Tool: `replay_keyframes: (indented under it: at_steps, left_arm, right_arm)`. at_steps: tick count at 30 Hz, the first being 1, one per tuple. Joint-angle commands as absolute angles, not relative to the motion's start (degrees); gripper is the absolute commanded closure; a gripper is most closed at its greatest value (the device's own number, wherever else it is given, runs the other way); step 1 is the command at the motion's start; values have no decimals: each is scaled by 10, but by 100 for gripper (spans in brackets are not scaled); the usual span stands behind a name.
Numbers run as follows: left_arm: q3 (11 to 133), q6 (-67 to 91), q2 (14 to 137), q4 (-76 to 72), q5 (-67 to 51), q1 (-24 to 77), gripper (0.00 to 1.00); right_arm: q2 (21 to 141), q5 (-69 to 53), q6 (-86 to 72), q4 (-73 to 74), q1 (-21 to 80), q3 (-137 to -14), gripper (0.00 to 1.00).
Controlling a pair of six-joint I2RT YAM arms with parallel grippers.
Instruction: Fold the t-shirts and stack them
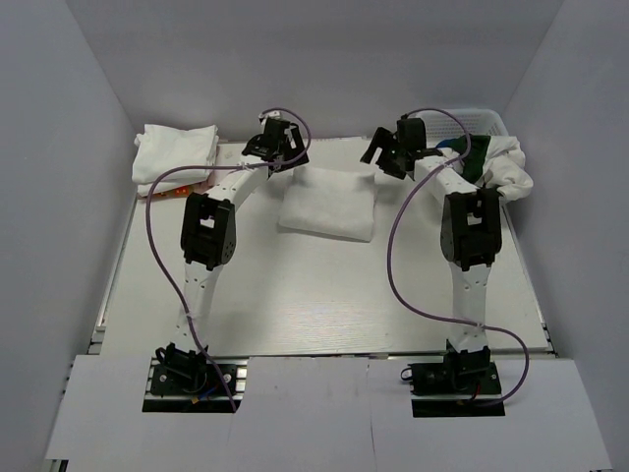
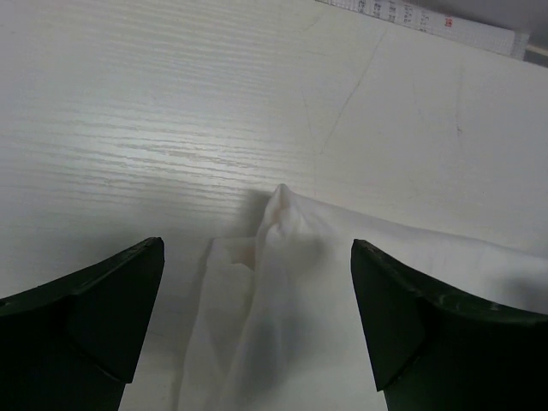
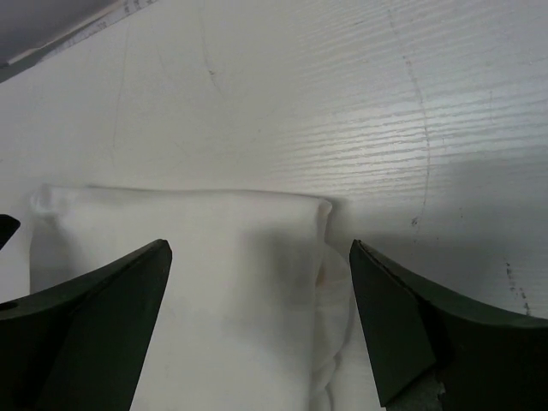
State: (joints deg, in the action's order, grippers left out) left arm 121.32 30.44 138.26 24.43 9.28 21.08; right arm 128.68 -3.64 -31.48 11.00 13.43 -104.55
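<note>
- White folded shirt [image 1: 327, 204] lies flat on the table [image 1: 295, 305], just past centre toward 12 o'clock.
- My left gripper [image 2: 257, 247] hangs over its 10 o'clock corner, jaws wide apart, holding nothing.
- My right gripper [image 3: 259, 248] hangs over its 2 o'clock corner, jaws equally wide, empty.
- A folded white stack [image 1: 177, 149] sits at 10 o'clock, and a loose heap of shirts [image 1: 506, 172] at 2 o'clock.

Centre: a plain white folded t-shirt [image 1: 327, 204] on a table [image 1: 324, 305] of pale, whitewashed wood grain. The stack of t-shirts [image 1: 177, 147] at far left is also white, with a sliver of red-orange print at its lower edge. Far right: a white lattice basket [image 1: 484, 120] with a dark green t-shirt [image 1: 479, 159], a glimpse of royal blue cloth [image 1: 452, 148] and a white t-shirt [image 1: 513, 175]. The arms [image 1: 208, 231] are white and black with purple cables [image 1: 398, 258], and the left gripper [image 2: 257, 265] and right gripper [image 3: 261, 261] have blackish-green fingers [image 2: 94, 308].
</note>
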Motion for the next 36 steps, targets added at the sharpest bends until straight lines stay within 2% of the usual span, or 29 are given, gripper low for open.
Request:
replay_keyframes:
  at_steps: [1, 6, 8, 11, 15, 19, 28, 32, 36]
  left_arm:
    - [1225, 275, 1328, 248, 80, 208, 0]
    - [1178, 240, 1268, 273, 68, 222, 0]
    - [1160, 240, 1248, 263, 31, 228, 0]
    - [1071, 245, 1202, 216, -74, 234, 0]
    - [985, 258, 1170, 171, -131, 246, 0]
    - [911, 279, 1164, 161, -137, 252, 0]
    - [774, 285, 1200, 223, -99, 245, 0]
    - [714, 290, 1163, 238, -77, 250, 0]
    - [625, 304, 1063, 224, -65, 265, 0]
  right_arm:
    - [1240, -80, -300, 113, 134, -1055, 10]
    - [1143, -123, -300, 50, 147, -920, 10]
    - [1116, -159, -298, 19, 153, -861, 10]
    - [1071, -219, -303, -26, 168, -796, 10]
    - [1047, -278, -336, -79, 187, -707, 10]
    - [1051, -301, -377, -154, 192, -630, 10]
    - [1052, -191, -398, -137, 188, -461, 10]
    - [1022, -175, -385, -134, 199, -427, 10]
    - [962, -134, -375, -103, 225, -388, 10]
